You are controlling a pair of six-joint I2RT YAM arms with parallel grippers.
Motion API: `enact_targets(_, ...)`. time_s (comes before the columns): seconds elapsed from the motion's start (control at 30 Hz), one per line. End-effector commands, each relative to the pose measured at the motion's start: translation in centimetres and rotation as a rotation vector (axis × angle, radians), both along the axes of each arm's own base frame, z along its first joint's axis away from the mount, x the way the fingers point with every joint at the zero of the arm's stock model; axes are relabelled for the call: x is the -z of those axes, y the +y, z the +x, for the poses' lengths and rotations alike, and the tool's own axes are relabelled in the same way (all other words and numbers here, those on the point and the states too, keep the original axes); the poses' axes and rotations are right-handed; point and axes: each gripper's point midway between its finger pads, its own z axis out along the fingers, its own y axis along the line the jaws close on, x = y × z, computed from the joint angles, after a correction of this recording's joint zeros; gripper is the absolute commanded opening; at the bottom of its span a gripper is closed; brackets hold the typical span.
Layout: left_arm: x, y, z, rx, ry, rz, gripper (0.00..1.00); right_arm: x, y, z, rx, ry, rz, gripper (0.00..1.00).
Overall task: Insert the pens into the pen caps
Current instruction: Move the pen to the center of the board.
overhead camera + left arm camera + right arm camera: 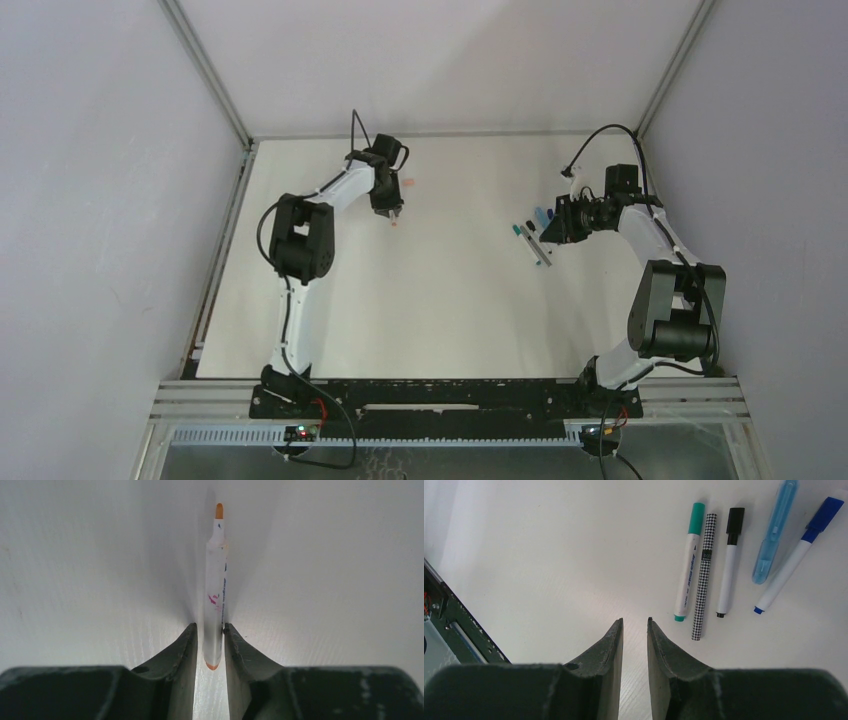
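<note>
My left gripper straddles white orange-tipped plastic marker pen, cannot tell if clamped; right gripper slightly parted, empty.

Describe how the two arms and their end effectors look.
Both the left arm and right arm have white links, bulky black joints and a looping black cable. The left end effector and right end effector each carry two dark, scuffed, tapering fingers.
</note>
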Motion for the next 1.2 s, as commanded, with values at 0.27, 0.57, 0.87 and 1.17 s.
enact_targets(0.27,-0.2,0.2,0.6,0.021,0.005,0.014,0.12,-2.1,0.2,0.6,-0.021,-0.071,0.020,0.30)
enact_targets(0.57,-0.9,1.5,4.1,0.049,-0.077,0.034,0.02,-2.5,0.3,0.6,-0.027,-0.082,0.027,0.30)
enact_targets(0.87,-1.6,1.1,7.4,0.155,-0.133,-0.046,0.08,-2.8,0.0,0.5,-0.018,-0.087,0.037,0.30)
enact_targets(1.17,-1.3,0.8,7.9,0.146,-0.131,-0.092,0.20,-2.9,-0.7,0.7,0.001,-0.086,0.053,0.30)
